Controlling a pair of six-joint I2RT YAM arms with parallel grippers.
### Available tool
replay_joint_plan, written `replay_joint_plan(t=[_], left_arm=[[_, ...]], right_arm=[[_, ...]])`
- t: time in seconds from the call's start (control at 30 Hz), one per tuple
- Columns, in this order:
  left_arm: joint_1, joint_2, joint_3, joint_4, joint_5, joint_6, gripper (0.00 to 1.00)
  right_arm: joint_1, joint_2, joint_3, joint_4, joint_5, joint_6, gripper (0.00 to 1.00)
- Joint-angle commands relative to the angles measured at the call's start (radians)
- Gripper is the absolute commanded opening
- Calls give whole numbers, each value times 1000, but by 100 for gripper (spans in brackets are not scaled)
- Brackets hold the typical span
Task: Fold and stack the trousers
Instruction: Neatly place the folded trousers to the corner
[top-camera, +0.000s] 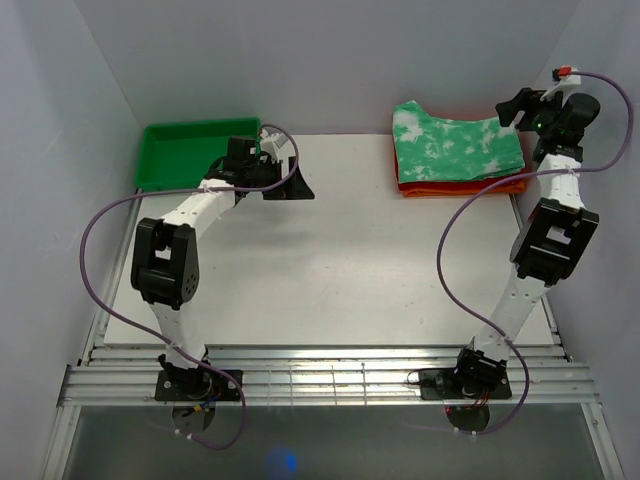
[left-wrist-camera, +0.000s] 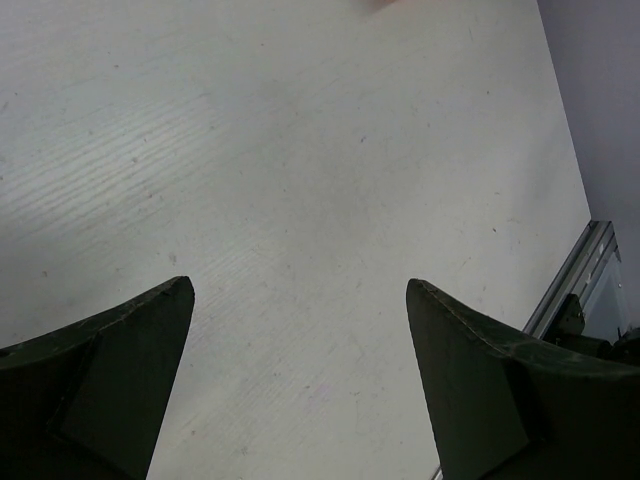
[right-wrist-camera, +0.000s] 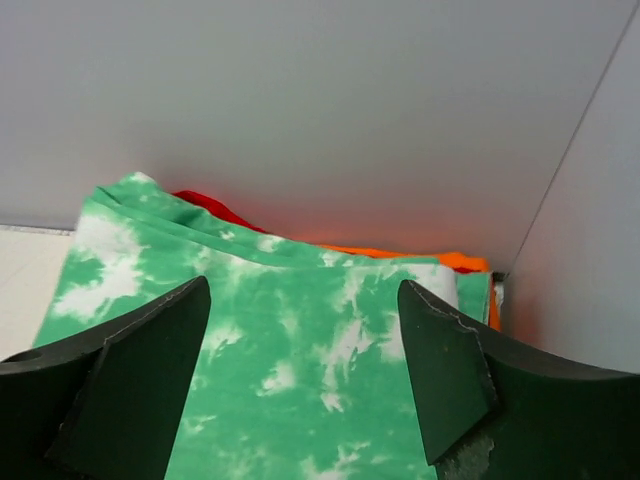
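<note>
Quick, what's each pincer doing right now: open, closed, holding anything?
Left pincer: open, holding nothing, over the table.
Right pincer: open, holding nothing, high above the folded trousers.

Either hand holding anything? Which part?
Nothing held: left hand is open over the table; right hand is open above the folded trousers, gripping no cloth.

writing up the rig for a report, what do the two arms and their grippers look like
Left arm and right arm alike: white links, chunky black joint housings, black base plates. A thin purple cable loops alongside each. The left gripper and right gripper are black with broad wedge-shaped fingers. A small red tab sits by the right wrist.
</note>
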Motion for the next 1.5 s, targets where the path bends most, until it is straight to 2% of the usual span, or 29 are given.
replay_joint_plan(t=[0.0, 0.13, 0.27, 0.4, 0.5, 0.57, 0.73, 0.87, 0.93, 1.0, 1.07, 1.23, 1.27, 1.4, 1.47], left_arm=[[-7, -121, -28, 37, 42, 27, 98], [4, -100, -13, 37, 52, 31, 98], [36, -50, 13, 15, 62, 18, 98], [76, 20, 56, -17, 111, -21, 98], [102, 43, 98, -54, 147, -16, 98], [110, 57, 128, -112, 140, 19, 98], [114, 83, 239, -280, 28, 131, 98], [148, 28, 199, -321, -13, 182, 98], [154, 0, 153, -338, -76, 198, 98], [154, -41, 130, -362, -107, 251, 98], [154, -76, 69, -381, -150, 289, 98], [154, -265, -112, -346, -193, 387, 98], [153, -294, -178, -336, -205, 396, 98], [153, -424, -307, -324, -289, 429, 98], [153, -495, -353, -324, -303, 444, 98]], right_arm=[[-6, 153, 76, 111, 14, 158, 81], [-6, 311, 159, 171, 42, 209, 77], [-8, 417, 223, 183, 109, 174, 79], [-14, 442, 216, 200, 122, 146, 94], [-11, 392, 151, 217, 74, 152, 96], [1, 307, 101, 212, 31, 146, 98], [26, 60, -8, 139, -64, 88, 90], [50, -115, -54, -83, -109, -56, 90], [58, -194, -57, -305, -124, -189, 90], [69, -272, -89, -497, -112, -251, 90], [72, -329, -143, -597, -115, -326, 90], [92, -572, -439, -774, -92, -449, 90], [107, -608, -546, -791, -83, -469, 90], [173, -820, -810, -793, 5, -563, 90], [246, -876, -928, -788, 89, -584, 90]])
